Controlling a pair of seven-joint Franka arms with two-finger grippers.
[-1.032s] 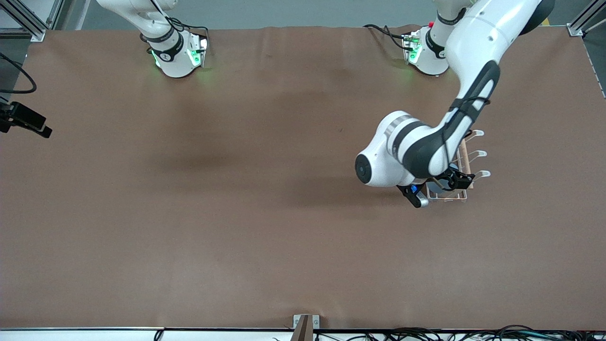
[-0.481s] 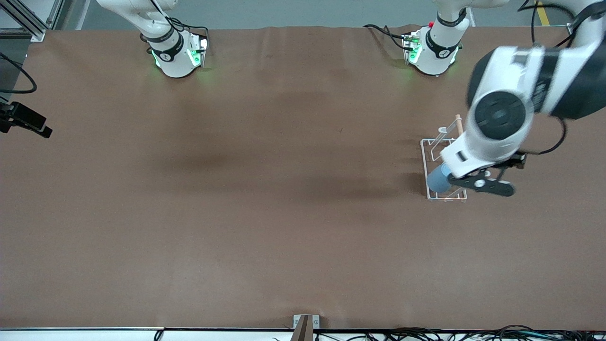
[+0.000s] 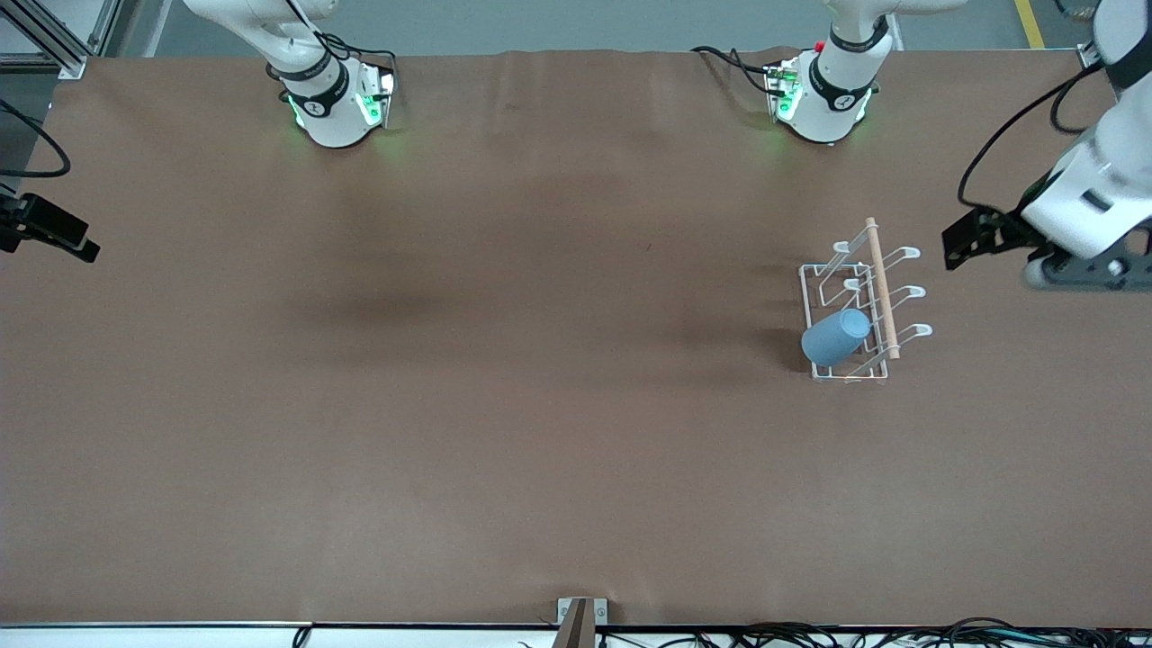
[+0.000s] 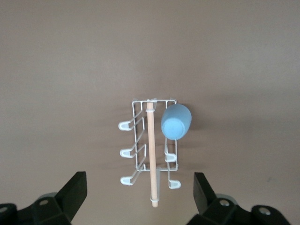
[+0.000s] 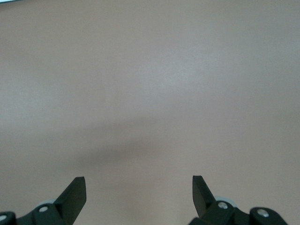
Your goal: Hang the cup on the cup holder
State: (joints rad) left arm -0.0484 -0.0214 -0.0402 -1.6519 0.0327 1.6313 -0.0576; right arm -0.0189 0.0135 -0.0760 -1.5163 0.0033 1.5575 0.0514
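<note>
The light-blue cup (image 3: pixel 837 336) hangs tilted, base outward, on a prong of the white wire cup holder (image 3: pixel 879 288), on the prong nearest the front camera on the side toward the right arm's end. My left gripper (image 3: pixel 1075 272) is open and empty, up over the table toward the left arm's end from the holder. In the left wrist view the cup (image 4: pixel 176 121) and the holder (image 4: pixel 151 154) lie well ahead of the left gripper (image 4: pixel 139 183). My right gripper (image 5: pixel 138 185) is open and empty over bare table; the front view shows its black fingers at the right arm's end.
The brown table cover (image 3: pixel 504 360) is bare apart from the holder. The two arm bases (image 3: pixel 333 103) (image 3: pixel 823 99) stand along the edge farthest from the front camera. My open right gripper hangs at the right arm's end.
My left gripper let go of the cup, which stays on the prong. The left arm lifted off the holder and swung toward the left arm's end of the table.
</note>
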